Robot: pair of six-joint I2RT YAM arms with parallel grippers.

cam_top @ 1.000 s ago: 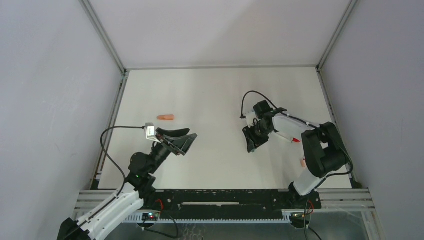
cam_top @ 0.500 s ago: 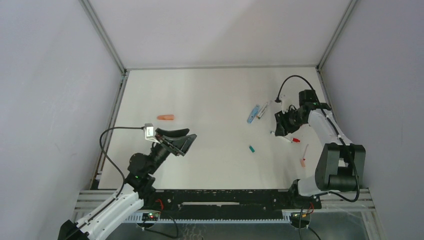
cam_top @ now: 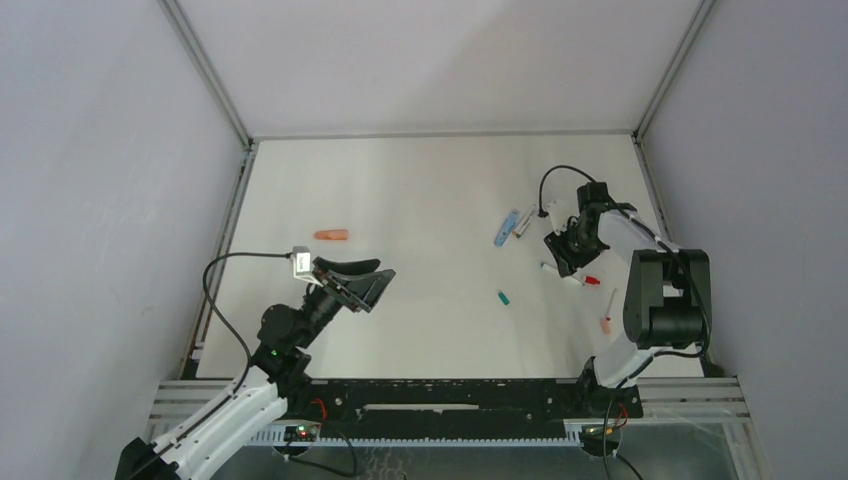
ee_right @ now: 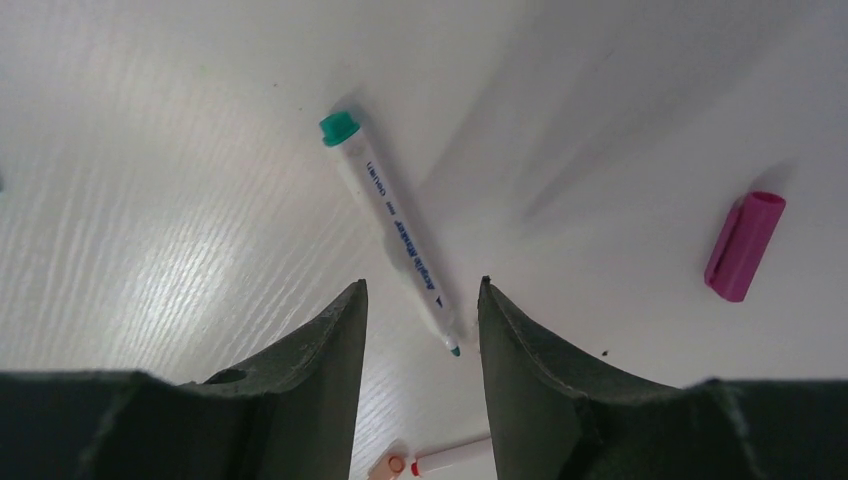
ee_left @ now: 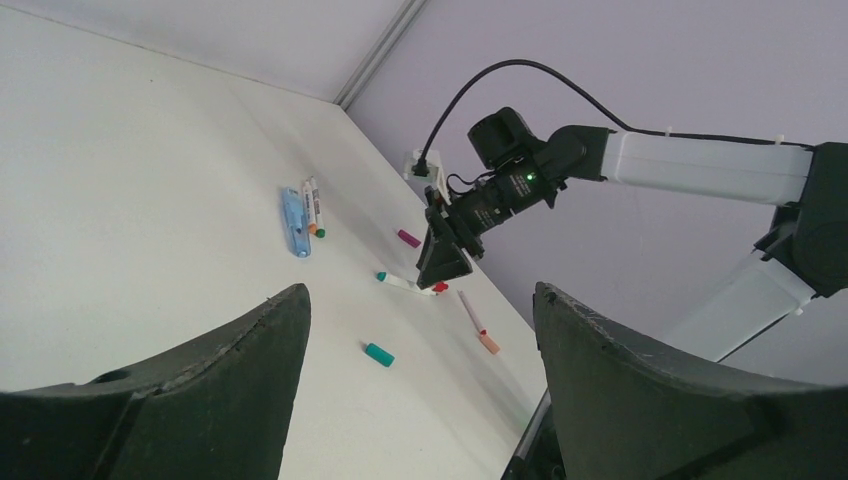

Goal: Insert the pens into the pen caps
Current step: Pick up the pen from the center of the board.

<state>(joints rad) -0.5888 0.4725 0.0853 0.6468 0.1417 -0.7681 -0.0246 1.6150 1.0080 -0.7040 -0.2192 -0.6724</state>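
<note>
The right arm has swung from the middle of the table [cam_top: 420, 190] to the right of the frame since a second ago, uncovering a cap and a light blue object it had hidden. Over the last half second the whole arm has shifted a little to the left, its gripper turning. The left arm has not moved.

From above, the right gripper [cam_top: 565, 252] hangs at the upper left of a teal-ended pen [cam_top: 583, 279]. A light blue object [cam_top: 506, 227] lies to the left of it, with a pen [cam_top: 525, 219] just beside the object. A teal cap [cam_top: 504, 297] lies lower in the frame. A salmon-orange cap [cam_top: 331, 235] sits well apart at the left, above the left gripper [cam_top: 368, 285], whose jaws stand wide and hold nothing.

In the left wrist view, the right gripper points down at a teal-ended pen [ee_left: 402, 283]. A magenta cap [ee_left: 408, 238] lies near it, higher in the frame.

In the right wrist view, the jaws are partly spread and pinch nothing. The teal-ended pen lies flat beneath them, with its writing tip between the fingertips and its teal end toward the upper left. The magenta cap lies apart at the right edge.
</note>
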